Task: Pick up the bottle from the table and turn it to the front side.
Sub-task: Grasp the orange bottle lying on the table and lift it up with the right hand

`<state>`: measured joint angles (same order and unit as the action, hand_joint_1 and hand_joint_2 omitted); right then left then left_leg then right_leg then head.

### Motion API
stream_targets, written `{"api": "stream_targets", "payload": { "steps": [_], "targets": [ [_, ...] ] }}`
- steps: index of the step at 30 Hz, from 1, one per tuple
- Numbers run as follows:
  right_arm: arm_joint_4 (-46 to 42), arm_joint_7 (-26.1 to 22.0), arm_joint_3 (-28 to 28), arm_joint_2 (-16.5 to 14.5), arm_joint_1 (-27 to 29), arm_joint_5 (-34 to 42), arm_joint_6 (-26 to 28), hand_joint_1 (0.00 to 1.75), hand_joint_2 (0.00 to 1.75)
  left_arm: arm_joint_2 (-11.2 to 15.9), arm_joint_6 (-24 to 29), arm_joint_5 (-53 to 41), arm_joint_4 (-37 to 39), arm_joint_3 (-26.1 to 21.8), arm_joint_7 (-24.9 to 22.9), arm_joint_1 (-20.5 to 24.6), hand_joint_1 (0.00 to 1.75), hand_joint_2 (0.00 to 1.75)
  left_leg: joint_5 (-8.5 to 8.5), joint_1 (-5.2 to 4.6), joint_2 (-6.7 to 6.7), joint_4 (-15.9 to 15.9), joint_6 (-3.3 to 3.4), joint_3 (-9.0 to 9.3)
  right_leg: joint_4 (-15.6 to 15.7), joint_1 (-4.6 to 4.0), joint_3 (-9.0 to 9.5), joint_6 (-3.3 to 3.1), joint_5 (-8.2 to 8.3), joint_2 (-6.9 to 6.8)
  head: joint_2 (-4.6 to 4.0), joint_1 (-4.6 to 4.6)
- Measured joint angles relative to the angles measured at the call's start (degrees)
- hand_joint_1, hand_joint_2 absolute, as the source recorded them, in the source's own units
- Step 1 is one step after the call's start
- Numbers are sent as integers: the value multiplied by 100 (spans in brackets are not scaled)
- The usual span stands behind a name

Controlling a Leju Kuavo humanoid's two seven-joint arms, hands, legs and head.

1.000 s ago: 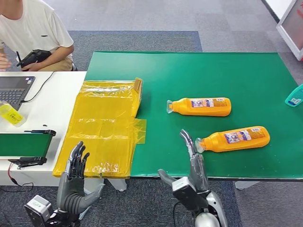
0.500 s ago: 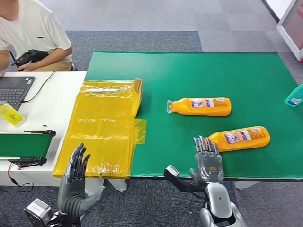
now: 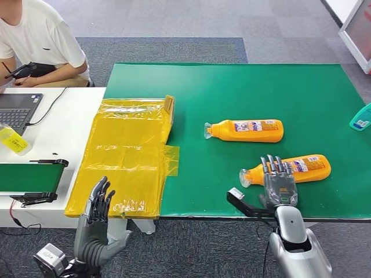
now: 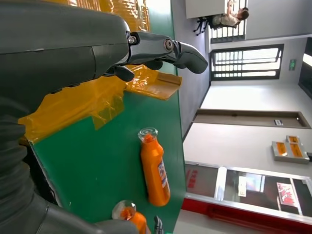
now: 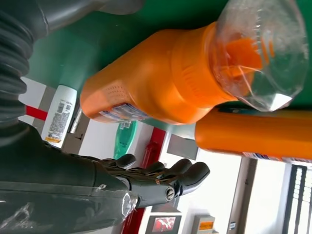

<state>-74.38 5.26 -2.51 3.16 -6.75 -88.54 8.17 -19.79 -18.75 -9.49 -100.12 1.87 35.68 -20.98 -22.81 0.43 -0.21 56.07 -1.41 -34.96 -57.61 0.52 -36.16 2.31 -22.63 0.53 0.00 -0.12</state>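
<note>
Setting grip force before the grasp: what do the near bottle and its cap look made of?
Near bottle: likely opaque orange plastic, smooth and slightly glossy, with a printed label. Its cap: seemingly clear hard plastic; the orange neck shows through it.

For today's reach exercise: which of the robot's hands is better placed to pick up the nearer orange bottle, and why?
The right hand: it hovers open right at the nearer orange bottle. The left hand is far off, by the yellow plastic sheet.

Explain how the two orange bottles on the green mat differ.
The far bottle lies free and almost level; the near bottle lies tilted, with the open right hand at its neck end. Both lie on their sides, clear caps pointing left, on the green mat.
</note>
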Motion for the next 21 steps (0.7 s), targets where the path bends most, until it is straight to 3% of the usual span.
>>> {"api": "stream_targets", "payload": {
  "steps": [10,21],
  "targets": [
    [1140,-22,258,512,-782,2,-172,0,175,7,-86,66,89,49,64,17,0,175,1,-8,0,2,8,4,1,8,4,10,4,0,0,0],
    [1470,-55,352,812,-958,-2,-297,0,175,8,-125,32,91,49,82,15,0,175,0,-8,-1,3,15,8,3,8,15,14,4,-1,0,1]
  ]
}}
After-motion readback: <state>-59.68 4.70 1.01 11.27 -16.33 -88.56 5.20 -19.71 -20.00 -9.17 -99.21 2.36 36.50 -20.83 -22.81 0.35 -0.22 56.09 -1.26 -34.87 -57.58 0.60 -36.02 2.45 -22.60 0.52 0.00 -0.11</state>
